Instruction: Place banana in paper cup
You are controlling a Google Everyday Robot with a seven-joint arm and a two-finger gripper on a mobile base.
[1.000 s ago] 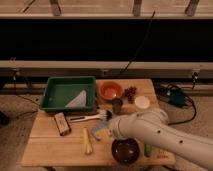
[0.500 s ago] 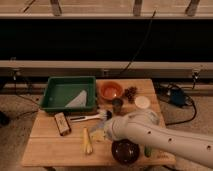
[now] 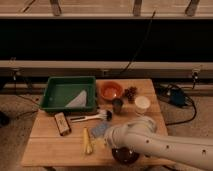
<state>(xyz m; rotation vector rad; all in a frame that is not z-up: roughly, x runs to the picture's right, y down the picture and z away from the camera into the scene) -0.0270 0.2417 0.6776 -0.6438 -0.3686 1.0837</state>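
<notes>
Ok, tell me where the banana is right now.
The banana lies near the front edge of the table, left of centre in the camera view, below the white-handled brush, with the gripper just right of it.

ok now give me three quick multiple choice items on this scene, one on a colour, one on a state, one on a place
1. The bowl just behind the dark cup is: A orange; B blue; C white.
2. The paper cup: A lies on its side; B is stacked in the bowl; C stands upright.
3. The banana is: A in the paper cup; B on the table near its front edge, beside the gripper; C in the bowl.

Answers: 1 A, its inside shows orange. 2 C, its round white rim faces up, on the table's right side. 3 B, it lies flat on the wood next to the open gripper at the arm's end.
</notes>
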